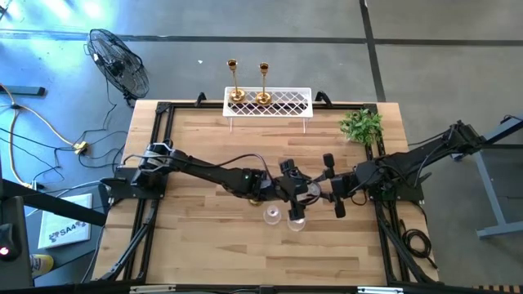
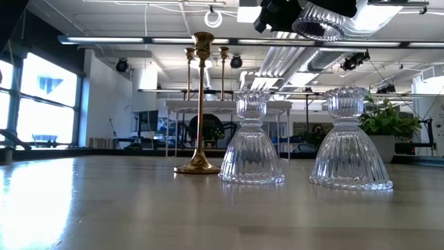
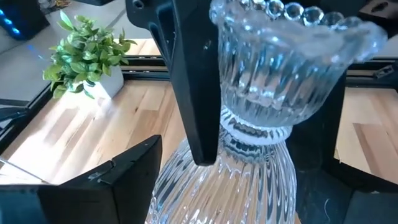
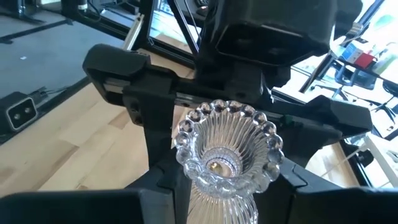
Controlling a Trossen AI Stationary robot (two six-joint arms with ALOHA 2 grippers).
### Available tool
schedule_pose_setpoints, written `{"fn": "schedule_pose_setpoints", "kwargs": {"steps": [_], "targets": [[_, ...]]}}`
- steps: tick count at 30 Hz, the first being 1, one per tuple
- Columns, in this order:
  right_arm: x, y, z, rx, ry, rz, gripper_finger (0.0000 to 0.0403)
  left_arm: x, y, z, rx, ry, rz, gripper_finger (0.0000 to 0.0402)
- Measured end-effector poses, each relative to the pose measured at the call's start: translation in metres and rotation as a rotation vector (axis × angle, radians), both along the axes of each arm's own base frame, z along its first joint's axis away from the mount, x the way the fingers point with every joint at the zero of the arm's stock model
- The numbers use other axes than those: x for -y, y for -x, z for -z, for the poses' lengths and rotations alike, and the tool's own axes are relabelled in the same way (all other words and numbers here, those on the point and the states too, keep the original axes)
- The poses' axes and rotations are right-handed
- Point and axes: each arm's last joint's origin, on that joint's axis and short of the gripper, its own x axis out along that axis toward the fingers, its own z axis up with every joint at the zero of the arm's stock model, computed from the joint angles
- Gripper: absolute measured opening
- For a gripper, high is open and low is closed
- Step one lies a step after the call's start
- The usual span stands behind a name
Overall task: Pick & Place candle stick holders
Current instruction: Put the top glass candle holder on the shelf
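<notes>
A light wooden table carries a white rack at its far edge, a green plant beside it, two glass holders and a gold holder.

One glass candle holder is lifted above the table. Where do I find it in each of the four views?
High view: the lifted glass holder is at the centre, where the two arms meet.
Low view: at the top edge, right of centre, partly cut off.
Left wrist view: it fills the middle.
Right wrist view: lower centre.
Shared landmark: the green plant, absent only from the right wrist view.
</notes>
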Motion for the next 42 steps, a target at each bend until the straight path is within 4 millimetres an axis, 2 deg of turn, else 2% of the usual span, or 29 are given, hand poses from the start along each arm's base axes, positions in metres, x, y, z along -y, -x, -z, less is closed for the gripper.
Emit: {"fn": "schedule_pose_setpoints", "kwargs": {"steps": [34,42], "targets": [[-0.0003,-0.0001,-0.0010,0.012,0.015,-0.015,0.0120,0.0020,0.0009,0.0013,-0.031,0.114,0.089,0.0298],[-0.0005,-0.0002,-0.0013,0.016,0.022,-0.020,0.0120,0.0030,0.0017,0.0022,-0.040,0.141,0.083,0.0279]]}}
